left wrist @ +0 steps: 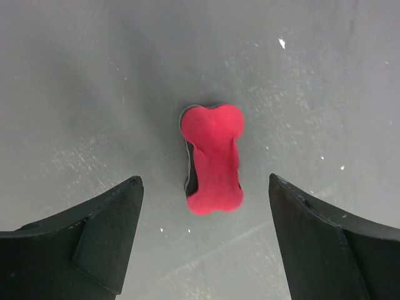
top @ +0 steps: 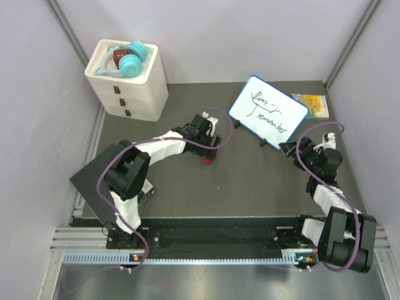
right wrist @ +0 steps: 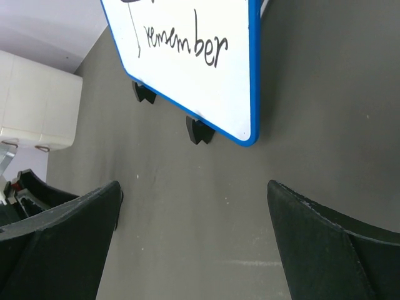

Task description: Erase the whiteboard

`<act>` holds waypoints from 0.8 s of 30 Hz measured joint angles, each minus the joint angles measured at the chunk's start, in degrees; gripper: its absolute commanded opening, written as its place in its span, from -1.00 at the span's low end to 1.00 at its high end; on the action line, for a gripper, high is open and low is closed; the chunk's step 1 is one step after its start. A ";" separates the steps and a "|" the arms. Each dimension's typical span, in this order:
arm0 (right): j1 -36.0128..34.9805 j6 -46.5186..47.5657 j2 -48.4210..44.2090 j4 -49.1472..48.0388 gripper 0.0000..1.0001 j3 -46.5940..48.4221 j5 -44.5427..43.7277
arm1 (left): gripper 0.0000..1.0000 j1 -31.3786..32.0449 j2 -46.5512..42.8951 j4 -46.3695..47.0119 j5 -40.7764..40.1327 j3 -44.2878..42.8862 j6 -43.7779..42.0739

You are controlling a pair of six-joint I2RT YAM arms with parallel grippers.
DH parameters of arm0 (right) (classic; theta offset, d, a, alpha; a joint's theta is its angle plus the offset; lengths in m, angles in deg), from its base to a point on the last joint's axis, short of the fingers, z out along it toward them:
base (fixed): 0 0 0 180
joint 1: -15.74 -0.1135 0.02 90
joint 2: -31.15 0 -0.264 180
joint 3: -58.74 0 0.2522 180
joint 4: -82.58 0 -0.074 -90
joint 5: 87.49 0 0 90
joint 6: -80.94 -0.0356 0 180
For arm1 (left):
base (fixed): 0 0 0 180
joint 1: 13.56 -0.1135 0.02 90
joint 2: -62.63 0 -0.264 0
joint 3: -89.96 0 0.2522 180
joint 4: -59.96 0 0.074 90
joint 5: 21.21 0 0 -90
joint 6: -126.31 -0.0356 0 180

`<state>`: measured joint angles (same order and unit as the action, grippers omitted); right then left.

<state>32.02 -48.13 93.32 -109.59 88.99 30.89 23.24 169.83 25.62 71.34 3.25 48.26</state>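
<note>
The left claw [left wrist: 205,187] held its two black jaws wide apart, clamped on nothing. Between them, touching neither, lay a small red bone-shaped eraser [left wrist: 212,156] on the dark grey table mat [left wrist: 75,94]. Bare mat showed on both sides of it and past its far end.

The right claw [right wrist: 194,187] was likewise spread open and empty over bare mat. It faced the near lower corner of the small white rectangular whiteboard with a thin blue rim [right wrist: 187,62]. The board stood propped on small black feet [right wrist: 199,130], apart from the claw, with a strip of free mat between them.

From above, the whiteboard [top: 269,115] sat toward the far right of the mat, turned at an angle, with black handwriting on its face. A small colourful book [top: 312,105] lay just behind its right end, close to the right wall. The left claw [top: 206,150] hung near the mat's middle, with open mat between it and the board. A white stack of plastic drawers [top: 128,94] filled the far left corner, with turquoise headphones [top: 128,59] in its top tray. A flat black square panel [top: 87,181] lay over the mat's left edge beside the left arm.

Only the top view showed the book, headphones and panel. Only the left wrist view showed the gaps between eraser and jaws. Both the right wrist view and the top view showed the board's feet and the written word "remember" plainly.
</note>
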 measured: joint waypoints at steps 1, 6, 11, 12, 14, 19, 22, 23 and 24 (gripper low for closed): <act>0.00 -0.02 0.00 -0.15 0.98 -0.02 0.07 | 0.62 -0.04 0.35 0.39 0.11 0.00 -0.15; 0.02 -0.09 0.17 -0.87 0.98 -0.02 0.22 | 0.30 -0.11 2.47 2.03 0.85 -0.02 -0.28; 0.02 -0.11 0.17 -1.46 0.98 -0.42 0.22 | 0.17 -0.11 4.52 4.17 1.51 -0.94 -0.24; 0.02 -0.11 0.22 -1.53 0.98 -0.55 0.22 | 0.15 -0.11 4.83 4.50 1.51 -1.18 -0.15; 0.02 -0.11 0.22 -1.51 0.98 -0.81 0.22 | 0.05 -0.11 5.16 5.11 1.49 -1.31 -0.15; 0.04 -0.11 0.31 -1.53 0.98 -0.87 0.15 | -0.31 -0.11 5.60 5.75 1.33 -1.53 0.00; 0.02 -0.09 0.33 -1.51 0.98 -0.87 -0.07 | -0.52 -0.11 5.60 5.77 1.29 -1.53 0.07; 0.02 -0.07 0.33 -1.51 0.98 -0.87 -0.11 | -0.56 -0.11 5.60 5.79 1.29 -1.53 0.11; 0.04 -0.07 0.35 -1.51 0.98 -0.87 -0.15 | -0.68 -0.11 5.60 5.79 1.33 -1.53 0.09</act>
<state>32.06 -48.19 93.67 -111.10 88.12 30.74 23.13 175.42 31.41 72.67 1.72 48.35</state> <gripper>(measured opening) 0.990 0.290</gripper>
